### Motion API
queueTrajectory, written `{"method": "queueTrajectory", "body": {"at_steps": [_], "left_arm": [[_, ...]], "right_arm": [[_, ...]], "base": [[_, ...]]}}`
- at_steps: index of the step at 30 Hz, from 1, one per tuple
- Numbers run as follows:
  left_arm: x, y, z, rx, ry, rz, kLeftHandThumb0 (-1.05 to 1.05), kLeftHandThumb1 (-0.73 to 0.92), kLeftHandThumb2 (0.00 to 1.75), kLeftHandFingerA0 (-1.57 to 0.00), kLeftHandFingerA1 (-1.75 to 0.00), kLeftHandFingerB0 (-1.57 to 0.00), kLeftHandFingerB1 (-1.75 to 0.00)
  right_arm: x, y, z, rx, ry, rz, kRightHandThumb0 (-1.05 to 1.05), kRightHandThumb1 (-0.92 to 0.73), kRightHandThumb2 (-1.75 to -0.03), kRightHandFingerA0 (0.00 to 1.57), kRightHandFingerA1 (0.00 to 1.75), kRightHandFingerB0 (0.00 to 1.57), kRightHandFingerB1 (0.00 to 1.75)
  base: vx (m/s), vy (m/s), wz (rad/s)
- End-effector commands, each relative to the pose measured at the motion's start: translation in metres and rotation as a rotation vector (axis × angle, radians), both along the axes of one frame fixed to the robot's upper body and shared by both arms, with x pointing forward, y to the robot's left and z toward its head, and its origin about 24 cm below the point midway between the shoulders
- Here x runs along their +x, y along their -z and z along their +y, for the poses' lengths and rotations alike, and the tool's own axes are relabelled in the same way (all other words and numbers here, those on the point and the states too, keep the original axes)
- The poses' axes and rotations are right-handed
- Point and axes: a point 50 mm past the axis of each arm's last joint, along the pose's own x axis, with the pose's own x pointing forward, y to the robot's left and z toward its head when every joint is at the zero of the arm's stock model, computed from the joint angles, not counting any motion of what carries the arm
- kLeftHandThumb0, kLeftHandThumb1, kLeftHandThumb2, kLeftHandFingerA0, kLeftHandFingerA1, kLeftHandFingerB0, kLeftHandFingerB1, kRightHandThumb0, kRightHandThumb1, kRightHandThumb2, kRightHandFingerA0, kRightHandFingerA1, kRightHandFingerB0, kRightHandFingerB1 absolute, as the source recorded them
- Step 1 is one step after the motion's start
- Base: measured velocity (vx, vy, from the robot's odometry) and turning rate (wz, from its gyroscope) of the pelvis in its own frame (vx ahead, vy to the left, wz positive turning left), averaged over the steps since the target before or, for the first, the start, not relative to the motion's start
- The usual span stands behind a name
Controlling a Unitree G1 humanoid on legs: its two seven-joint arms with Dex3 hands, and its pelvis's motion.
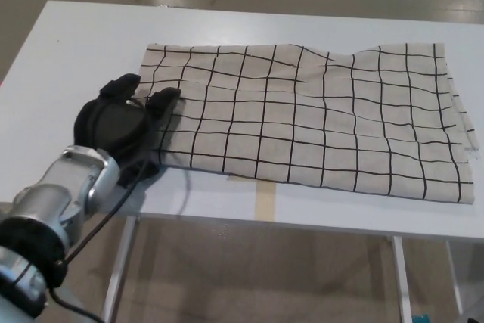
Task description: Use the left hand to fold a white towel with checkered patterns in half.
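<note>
Towel [318, 122] lies flat across the white table [68, 58], spread toward 3 o'clock, near edge close to the table's front lip. Left hand [121, 126] sits at the towel's 9 o'clock edge, fingers [162, 101] apart, tips resting on the cloth, nothing pinched. Right hand not in view.

Risk: the tips lie on top of the cloth, not under the edge. Closing from here may only bunch the top layer or slip off, dragging the towel instead of lifting it.

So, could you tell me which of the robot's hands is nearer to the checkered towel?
Left. The left hand rests at the towel's left edge, fingers on the cloth. The right hand is not in view.
</note>
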Motion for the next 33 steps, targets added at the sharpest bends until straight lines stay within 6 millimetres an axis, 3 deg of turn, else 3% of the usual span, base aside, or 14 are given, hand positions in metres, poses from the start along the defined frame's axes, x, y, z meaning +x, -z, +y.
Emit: {"method": "queueTrajectory", "body": {"at_steps": [1, 2, 14, 15, 16, 17, 18, 22, 23, 33], "left_arm": [[-0.006, 0.024, -0.007, 0.073, -0.004, 0.078, -0.57, 0.36, 0.70, 0.00, -0.02, 0.00, -0.13], [-0.006, 0.026, -0.009, 0.081, -0.007, 0.084, -0.54, 0.35, 0.70, 0.00, -0.06, 0.00, -0.17], [-0.006, 0.035, -0.032, 0.136, 0.014, 0.091, -0.49, 0.33, 0.72, 0.00, -0.16, 0.00, -0.25], [-0.007, 0.037, -0.033, 0.145, 0.020, 0.100, -0.36, 0.51, 0.56, -0.82, -1.14, -0.82, -0.99], [-0.008, 0.039, -0.034, 0.139, 0.018, 0.107, -0.31, 0.55, 0.54, -0.75, -1.75, -0.70, -1.72], [-0.009, 0.041, -0.034, 0.130, 0.015, 0.115, -0.31, 0.55, 0.54, -0.75, -1.75, -0.70, -1.72], [-0.008, 0.039, -0.033, 0.109, 0.004, 0.107, -0.26, 0.59, 0.54, -0.70, -1.75, -0.53, -1.75], [-0.007, 0.037, -0.032, 0.082, -0.011, 0.093, -0.26, 0.59, 0.54, -0.70, -1.75, -0.53, -1.75], [-0.008, 0.038, -0.026, 0.047, -0.026, 0.101, -0.17, 0.68, 0.52, -0.70, -1.75, -0.44, -1.75], [-0.018, 0.037, 0.030, -0.093, -0.133, 0.058, -0.20, 0.69, 0.56, -0.76, -1.75, -0.57, -1.75]], "right_arm": [[-0.006, 0.002, 0.002, 0.034, 0.016, 0.002, -0.31, -0.61, -1.10, 0.00, 0.49, 0.00, 0.48], [-0.007, 0.002, 0.002, 0.043, 0.017, 0.001, -0.57, -0.82, -0.67, 0.13, 0.26, 0.11, 0.26], [-0.004, 0.000, 0.001, 0.048, 0.028, -0.020, -0.56, -0.81, -0.66, 0.13, 0.26, 0.12, 0.26], [-0.005, 0.000, 0.002, 0.058, 0.032, -0.021, -0.31, -0.61, -1.10, 0.00, 0.49, 0.00, 0.48], [-0.005, 0.001, 0.003, 0.070, 0.037, -0.021, -0.31, -0.61, -1.10, 0.00, 0.49, 0.00, 0.48], [-0.006, 0.002, 0.004, 0.083, 0.042, -0.022, -0.31, -0.61, -1.10, 0.00, 0.49, 0.00, 0.48], [-0.003, 0.001, 0.003, 0.082, 0.041, -0.026, -0.31, -0.61, -1.10, 0.00, 0.49, 0.00, 0.48], [0.002, -0.001, 0.003, 0.080, 0.040, -0.033, -0.31, -0.61, -1.10, 0.00, 0.49, 0.00, 0.48], [0.001, 0.000, 0.003, 0.078, 0.043, -0.028, -0.31, -0.61, -1.10, 0.00, 0.49, 0.00, 0.48], [-0.012, 0.005, 0.003, 0.088, 0.036, 0.010, -0.31, -0.61, -1.10, 0.00, 0.49, 0.00, 0.48]], "base": [[0.00, 0.000, 0.00], [0.00, 0.000, 0.00], [0.00, 0.000, 0.00], [0.00, 0.000, 0.00], [0.00, 0.000, 0.00], [0.00, 0.000, 0.00], [0.00, 0.000, 0.00], [0.00, 0.000, 0.00], [0.00, 0.000, 0.00], [0.00, 0.000, 0.00]]}}
